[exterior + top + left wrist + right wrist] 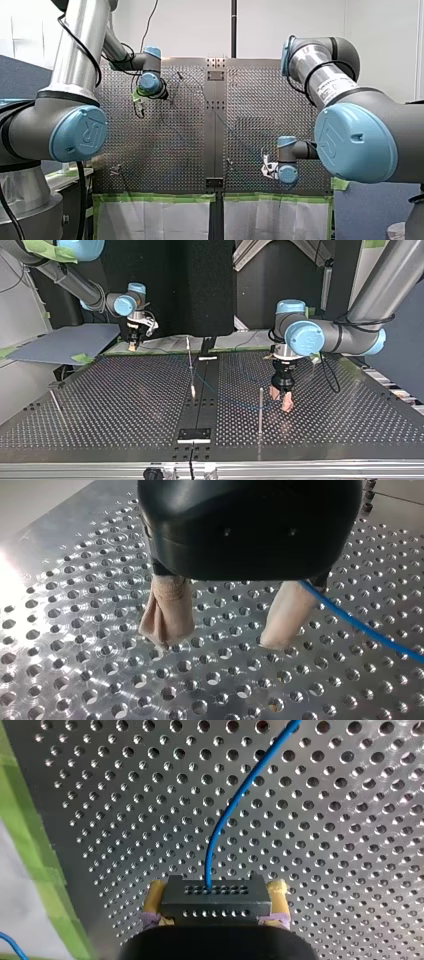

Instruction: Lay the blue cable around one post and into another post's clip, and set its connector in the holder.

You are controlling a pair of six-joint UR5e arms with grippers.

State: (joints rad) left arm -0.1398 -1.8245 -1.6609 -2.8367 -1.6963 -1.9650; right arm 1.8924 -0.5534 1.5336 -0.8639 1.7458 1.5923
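Connector between my right jaws — cable ahead.

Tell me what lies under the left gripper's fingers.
Perforated table shows under the open left gripper. The blue cable passes outside one beige finger; the gripper's black body covers where it runs on.

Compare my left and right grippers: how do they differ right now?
My left gripper is open and empty, the blue cable passing beside one finger; my right gripper is shut on the black connector. The left's pads look beige, the right's yellow. Both point down at the perforated table.
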